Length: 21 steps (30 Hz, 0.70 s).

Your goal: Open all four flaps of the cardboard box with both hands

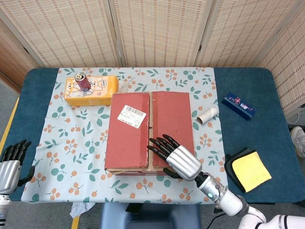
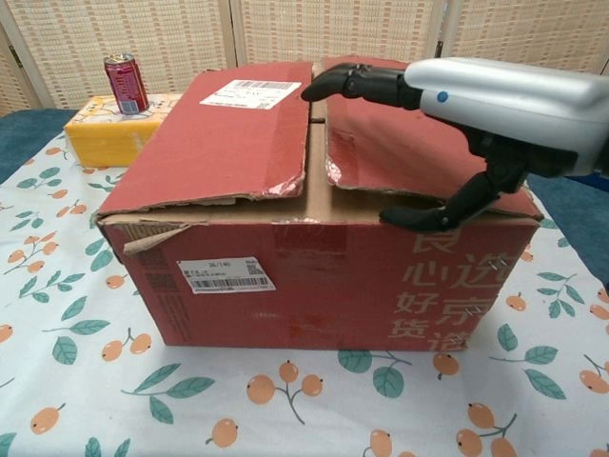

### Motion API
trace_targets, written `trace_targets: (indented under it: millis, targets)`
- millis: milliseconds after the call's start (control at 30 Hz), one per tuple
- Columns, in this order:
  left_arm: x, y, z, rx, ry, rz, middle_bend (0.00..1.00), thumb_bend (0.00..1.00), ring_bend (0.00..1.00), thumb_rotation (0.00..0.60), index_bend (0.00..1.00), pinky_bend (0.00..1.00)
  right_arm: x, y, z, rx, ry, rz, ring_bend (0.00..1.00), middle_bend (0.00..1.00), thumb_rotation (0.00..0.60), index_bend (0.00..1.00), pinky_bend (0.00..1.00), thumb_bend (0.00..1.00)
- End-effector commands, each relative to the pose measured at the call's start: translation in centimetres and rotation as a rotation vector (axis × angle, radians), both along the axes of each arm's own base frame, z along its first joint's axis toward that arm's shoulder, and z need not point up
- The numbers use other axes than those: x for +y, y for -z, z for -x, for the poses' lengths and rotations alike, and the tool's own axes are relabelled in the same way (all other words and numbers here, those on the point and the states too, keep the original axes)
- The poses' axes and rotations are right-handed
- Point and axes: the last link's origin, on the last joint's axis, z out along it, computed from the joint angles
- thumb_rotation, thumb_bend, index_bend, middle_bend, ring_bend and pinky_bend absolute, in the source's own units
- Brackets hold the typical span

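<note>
Apparently reaching for the first flap: right hand (image 1: 178, 160) hovering over the cardboard box (image 1: 133, 143), fingers (image 2: 347, 84) spread, holding nothing. Next, probably hooking the centre seam; left hand (image 1: 9, 164) waiting empty, well left of the box.

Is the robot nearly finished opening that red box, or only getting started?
Only getting started. Nothing is open: both top flaps of the cardboard box lie flat and closed. The right robot hand hangs over the right flap near the centre seam, fingers spread, holding nothing. The left robot hand is off at the table's edge. All four flaps are left to open.
</note>
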Motion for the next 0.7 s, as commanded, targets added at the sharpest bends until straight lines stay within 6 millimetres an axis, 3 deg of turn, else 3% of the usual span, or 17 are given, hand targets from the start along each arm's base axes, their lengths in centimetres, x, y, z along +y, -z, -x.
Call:
trace_targets:
  millis: [33, 367, 700]
  targets:
    - [-0.3, -0.2, -0.5, -0.018, 0.040, 0.002, 0.06, 0.52, 0.08, 0.600, 0.00, 0.02, -0.5, 0.8, -0.9, 0.005, -0.016, 0.017, 0.00, 0.00, 0.600, 0.00, 0.00, 0.38]
    - [-0.5, -1.0, 0.0, -0.061, 0.041, 0.007, 0.06, 0.52, 0.08, 0.600, 0.07, 0.02, -1.7, 2.6, -2.9, 0.011, -0.081, 0.091, 0.00, 0.00, 0.600, 0.00, 0.00, 0.37]
    - [-0.7, -1.5, 0.0, -0.098, 0.057, -0.002, 0.06, 0.52, 0.08, 0.600, 0.11, 0.02, -1.5, 2.0, -4.2, -0.039, -0.124, 0.129, 0.00, 0.00, 0.600, 0.00, 0.00, 0.37]
